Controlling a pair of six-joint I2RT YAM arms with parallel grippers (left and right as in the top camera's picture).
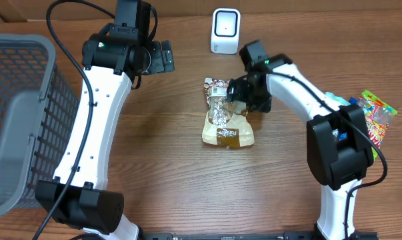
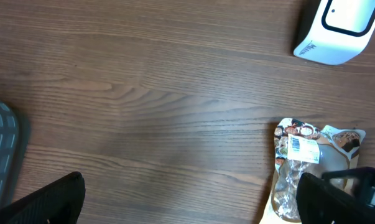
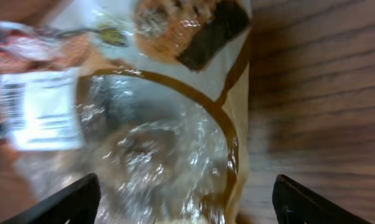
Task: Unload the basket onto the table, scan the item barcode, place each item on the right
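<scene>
**A:** Where do we have the snack bag (image 1: 227, 123)?

**B:** Flat on the desk (image 1: 187, 173), about mid-desk. It's on the near side of the white scanner (image 1: 225, 31) and apart from it. We see the barcode label (image 2: 303, 149) face up at the bag's far end.

**A:** Right end effector (image 3: 187, 186)?

**B:** Right over the bag's far end. Its fingers (image 3: 69, 199) are spread wide, one over the clear window, the other past the bag's right edge. We see no pinch on the bag. We can't tell if the tips touch the film.

**A:** Left end effector (image 2: 190, 183)?

**B:** Spread wide too, nothing between the fingers. It's over bare desk, left of the scanner and the bag.

**A:** What else do we have on the desk?

**B:** A grey mesh basket (image 1: 14, 100) at the left edge. Colourful packets (image 1: 379, 120) at the right edge, partly hidden by the right arm.
</scene>
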